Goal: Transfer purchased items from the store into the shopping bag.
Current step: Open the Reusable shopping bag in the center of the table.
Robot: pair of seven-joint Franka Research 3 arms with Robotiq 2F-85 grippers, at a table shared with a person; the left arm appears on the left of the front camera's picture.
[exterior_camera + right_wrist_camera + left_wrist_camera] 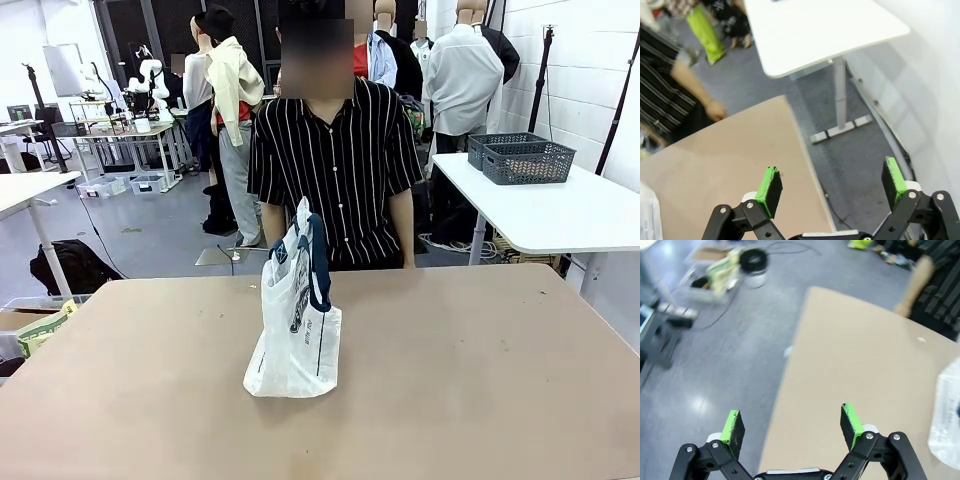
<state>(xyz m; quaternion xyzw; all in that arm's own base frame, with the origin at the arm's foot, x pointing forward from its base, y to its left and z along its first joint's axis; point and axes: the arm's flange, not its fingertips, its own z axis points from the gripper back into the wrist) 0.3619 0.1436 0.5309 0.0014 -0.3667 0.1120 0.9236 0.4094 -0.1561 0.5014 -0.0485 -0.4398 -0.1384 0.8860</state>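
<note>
The shopping bag, translucent white with dark navy handles and dark print, stands upright in the middle of the brown table. An edge of the shopping bag shows at the right of the left wrist view, and a corner of it at the lower left of the right wrist view. My left gripper is open over the table's edge with nothing between its fingers. My right gripper hangs open and empty past the table's other edge, above the floor. The purchased items and the store are out of view.
A person in a striped shirt stands at the far side, behind the bag, with a hand at the table's edge. Two grey lattice baskets stand on a separate white table at the back right. Boxes and cables lie on the floor.
</note>
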